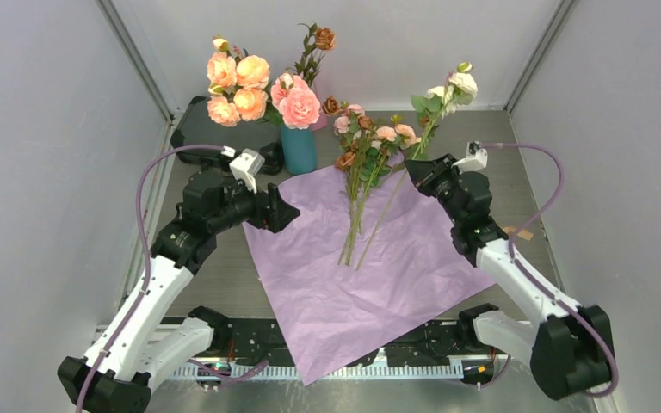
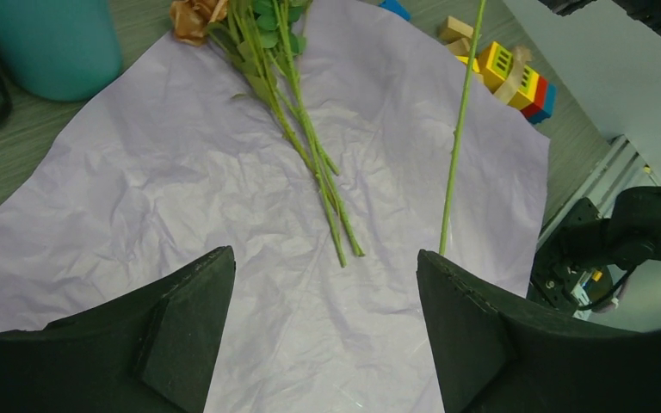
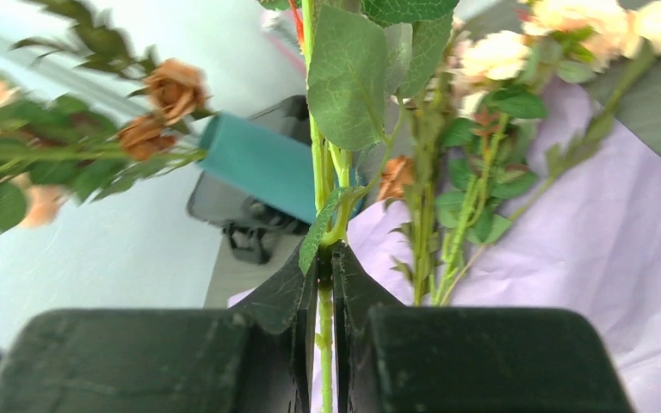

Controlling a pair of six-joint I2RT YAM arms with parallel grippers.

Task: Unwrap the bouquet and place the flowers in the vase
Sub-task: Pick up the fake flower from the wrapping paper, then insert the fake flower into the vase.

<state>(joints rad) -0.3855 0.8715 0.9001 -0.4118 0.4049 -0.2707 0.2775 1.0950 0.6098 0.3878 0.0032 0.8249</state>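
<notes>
**Surface and room.** Grey wood-grain table, plain white walls on three sides. A sheet of crinkled lilac paper lies spread flat across the middle, one corner reaching the near edge. Coloured toy blocks sit just past the paper's right side.

**My left arm.** Comes in from the near left with the elbow bent. My left gripper is raised over the paper's far-left part, fingers spread wide with nothing between them.

**My right arm.** Comes in from the near right. My right gripper is raised over the paper's far-right corner, fingers pinched tight on a single green stem. The stem carries a cream rose and slants down toward the near left above the paper.

**The flowers.** A loose bunch lying on the paper, heads far and stems pointing near. It lies between my two grippers, just left of the held stem.

**The vase.** Teal and upright, just off the paper's far-left edge, beyond my left gripper. It holds a pink rose and a brown sprig. Peach-orange roses stand just to its left.
</notes>
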